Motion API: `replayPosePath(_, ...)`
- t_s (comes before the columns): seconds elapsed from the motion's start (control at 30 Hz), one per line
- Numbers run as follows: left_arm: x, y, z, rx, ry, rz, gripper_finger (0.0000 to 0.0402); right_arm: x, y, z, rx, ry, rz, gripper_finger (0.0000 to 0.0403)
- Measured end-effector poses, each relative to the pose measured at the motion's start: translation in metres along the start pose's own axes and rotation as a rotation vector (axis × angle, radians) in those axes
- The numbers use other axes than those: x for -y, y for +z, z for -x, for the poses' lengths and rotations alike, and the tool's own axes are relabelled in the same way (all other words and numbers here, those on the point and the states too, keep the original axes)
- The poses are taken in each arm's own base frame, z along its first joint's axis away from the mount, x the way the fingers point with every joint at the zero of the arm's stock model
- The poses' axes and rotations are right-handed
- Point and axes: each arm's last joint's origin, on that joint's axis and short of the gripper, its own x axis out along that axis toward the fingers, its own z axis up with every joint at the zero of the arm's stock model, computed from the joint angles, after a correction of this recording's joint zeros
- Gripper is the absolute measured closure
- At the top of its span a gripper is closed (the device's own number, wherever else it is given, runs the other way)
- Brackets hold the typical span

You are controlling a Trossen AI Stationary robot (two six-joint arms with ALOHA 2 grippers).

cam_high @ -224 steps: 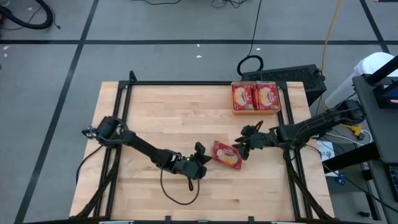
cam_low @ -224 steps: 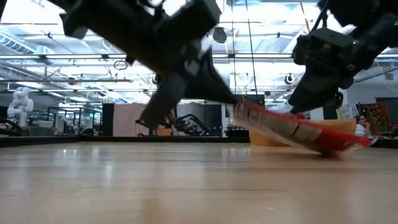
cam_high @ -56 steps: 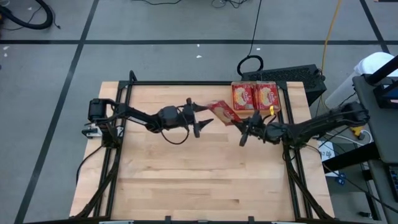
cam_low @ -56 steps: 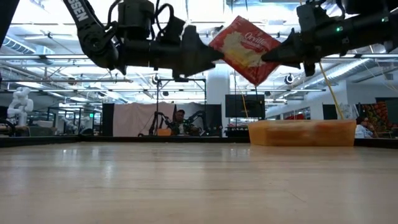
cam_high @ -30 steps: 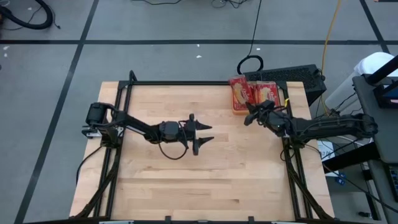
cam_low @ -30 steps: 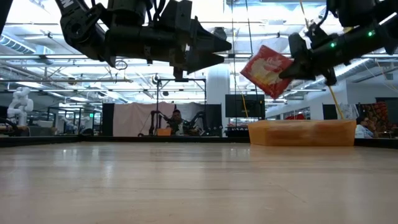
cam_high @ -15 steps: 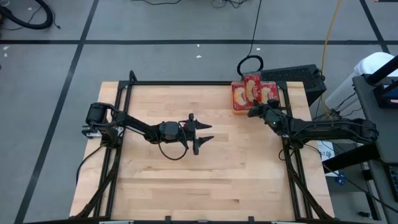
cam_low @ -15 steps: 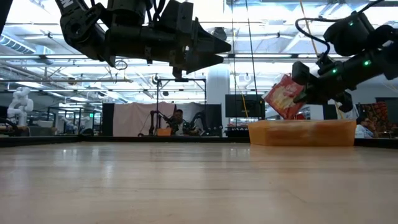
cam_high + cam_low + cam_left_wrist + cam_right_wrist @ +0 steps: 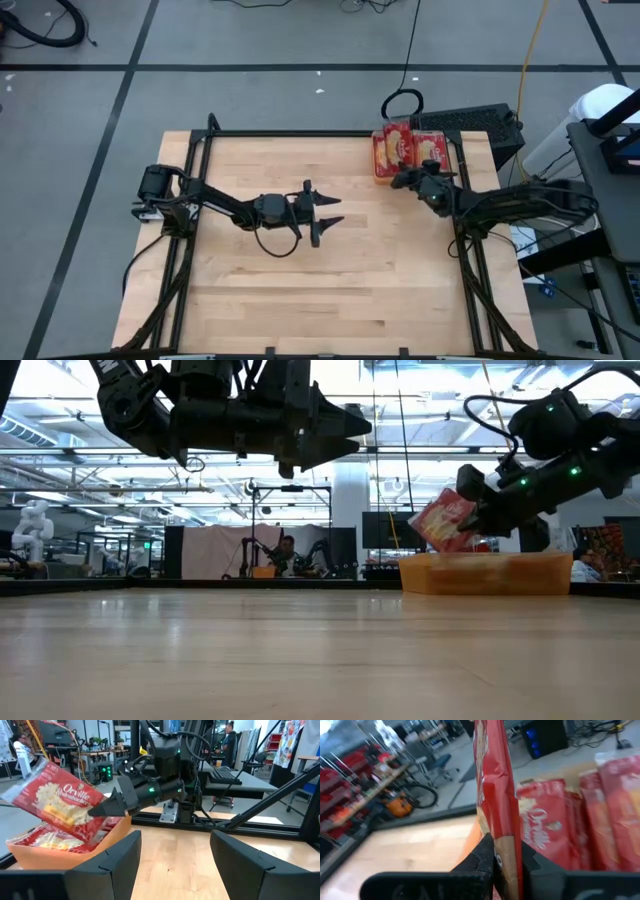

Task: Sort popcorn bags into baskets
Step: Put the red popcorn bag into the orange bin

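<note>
Jaws clamped on a popcorn bag [image 9: 443, 518], the right gripper [image 9: 406, 178] hangs it over the orange basket [image 9: 485, 574] at the far right to drop it in, while the left gripper [image 9: 326, 211] waits mid-table, wide open and empty.

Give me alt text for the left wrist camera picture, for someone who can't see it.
The right gripper holds a red popcorn bag tilted above the orange basket, which already holds other bags. In the foreground the left gripper's two dark fingers stand apart, empty, over the wooden table.
</note>
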Motion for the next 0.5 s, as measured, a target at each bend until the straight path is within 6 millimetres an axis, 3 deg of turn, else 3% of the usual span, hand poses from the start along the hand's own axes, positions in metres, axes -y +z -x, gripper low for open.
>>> replayPosePath(0.5, 0.0000, 0.0000, 0.0000, 0.000, -0.001, 0.006, 0.0162, 0.0010, -0.0073, -0.0043, -0.034, -0.002, 0.021, 0.0384)
